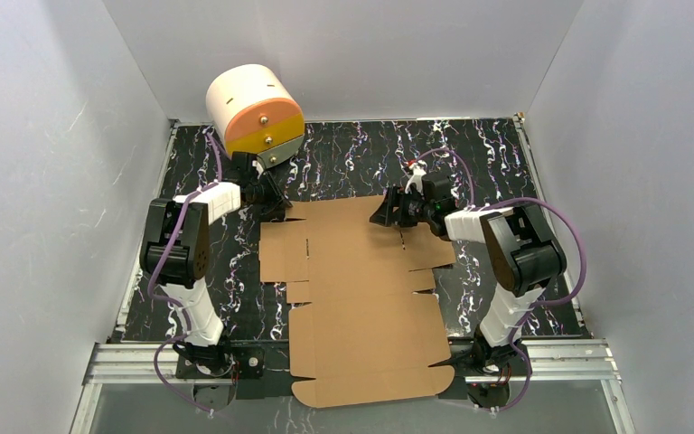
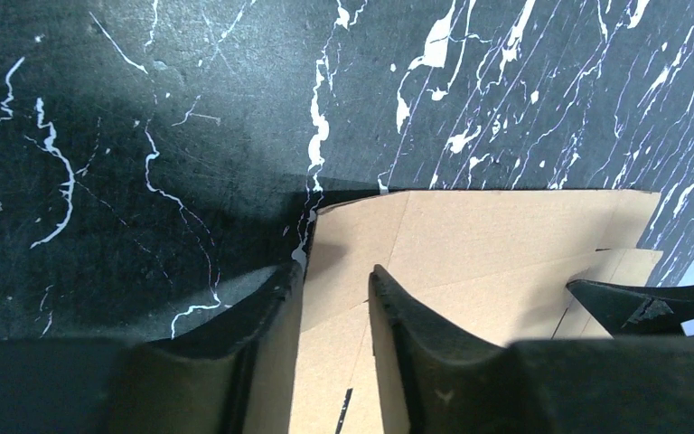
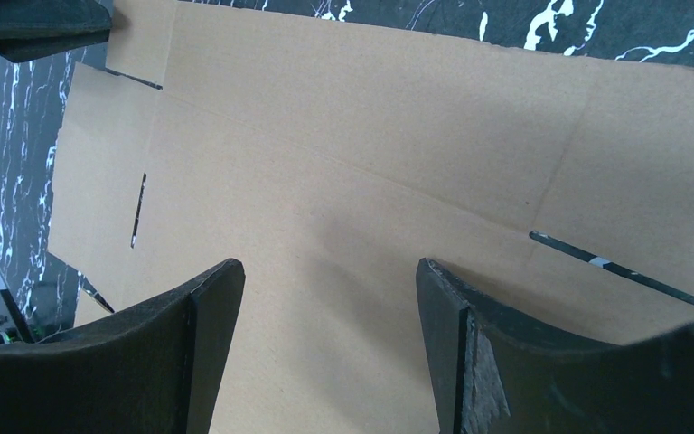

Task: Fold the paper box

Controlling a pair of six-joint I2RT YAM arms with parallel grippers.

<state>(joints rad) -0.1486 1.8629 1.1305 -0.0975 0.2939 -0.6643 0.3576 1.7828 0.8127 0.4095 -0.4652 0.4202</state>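
The paper box [image 1: 361,289] is a large flat brown die-cut sheet with flaps and slits. It lies on the black marbled table and overhangs the near edge. My left gripper [image 1: 269,201] is at the sheet's far left corner. In the left wrist view its jaws [image 2: 334,280] stand a little apart, with the left finger along the sheet's [image 2: 506,244] edge and the right finger over the cardboard. My right gripper [image 1: 387,215] hovers over the sheet's far right part. In the right wrist view it [image 3: 330,271] is wide open and empty above the cardboard [image 3: 370,136].
A cream cylindrical cabinet [image 1: 253,108] with orange and yellow drawers stands at the back left, just behind my left gripper. White walls close in the table on three sides. An aluminium rail [image 1: 578,362] runs along the near edge.
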